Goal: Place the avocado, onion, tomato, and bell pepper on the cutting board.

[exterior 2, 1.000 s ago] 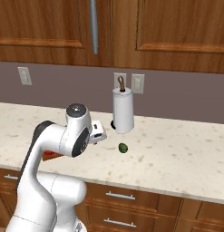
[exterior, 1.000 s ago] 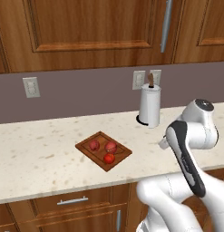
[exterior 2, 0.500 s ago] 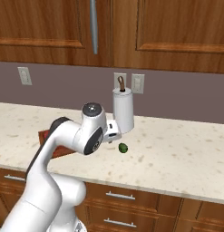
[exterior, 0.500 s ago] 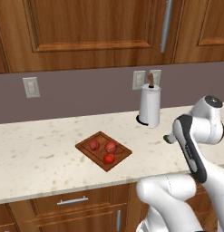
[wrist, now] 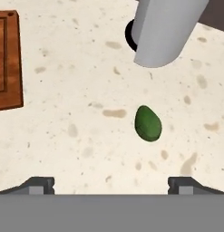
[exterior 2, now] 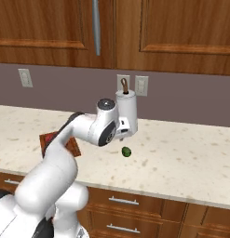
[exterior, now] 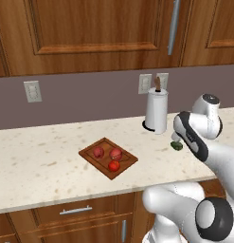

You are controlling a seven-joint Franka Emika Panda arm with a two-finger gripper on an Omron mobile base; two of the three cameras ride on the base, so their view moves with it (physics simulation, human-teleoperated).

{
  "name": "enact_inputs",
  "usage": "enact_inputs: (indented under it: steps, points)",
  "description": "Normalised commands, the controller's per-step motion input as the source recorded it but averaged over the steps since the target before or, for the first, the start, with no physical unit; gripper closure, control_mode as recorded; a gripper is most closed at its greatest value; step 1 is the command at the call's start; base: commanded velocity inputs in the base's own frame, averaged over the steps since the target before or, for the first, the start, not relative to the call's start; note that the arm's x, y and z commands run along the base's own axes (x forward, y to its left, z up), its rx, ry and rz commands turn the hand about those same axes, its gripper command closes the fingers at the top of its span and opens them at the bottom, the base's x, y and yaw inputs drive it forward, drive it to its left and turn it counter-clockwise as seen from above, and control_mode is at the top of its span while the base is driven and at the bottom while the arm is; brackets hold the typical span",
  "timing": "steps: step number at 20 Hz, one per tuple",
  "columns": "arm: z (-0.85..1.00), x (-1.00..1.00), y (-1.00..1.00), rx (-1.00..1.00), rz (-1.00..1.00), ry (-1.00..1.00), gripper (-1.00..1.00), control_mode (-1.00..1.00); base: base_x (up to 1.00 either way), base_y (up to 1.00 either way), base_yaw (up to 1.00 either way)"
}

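While the hand [wrist: 111, 183] hangs over the speckled desk [wrist: 63, 149] with its two dark fingertips [wrist: 40, 183] spread wide and nothing between them, the avocado [wrist: 148, 123] lies on the desk ahead of it in the hand view, a little toward the right fingertip and clear of both tips. Farther ahead on that same side stands a white paper towel roll [wrist: 165, 29] on a dark base. Off to the far left of the hand, a corner of the cutting board [wrist: 7, 63] shows, well apart from the avocado.

In the left base view, the arm's forearm hides most of the hand, and the avocado [exterior: 176, 145] peeks out just beside it, near the paper towel roll [exterior: 156, 112]. This view gives what the hand view lacks: the whole cutting board [exterior: 108, 157] and the three red items on it, the small bright tomato [exterior: 113, 165] nearest the front edge of the desk [exterior: 38, 166].

In the right base view, the avocado [exterior 2: 126, 151] sits fully uncovered on the desk [exterior 2: 181, 153], just below and ahead of the arm's white wrist, while the cutting board [exterior 2: 72, 146] is largely hidden behind the arm.
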Motion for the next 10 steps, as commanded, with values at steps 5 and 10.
enact_inputs:
  steps: [5,10]
  points:
    - [-0.21,0.35,-0.39,0.0,0.0,0.13,-1.0,-1.0,0.0,0.0,0.0]
    - [-0.37,0.34,-0.27,0.0,0.0,0.15,-1.0,-1.0,0.0,0.0,0.0]
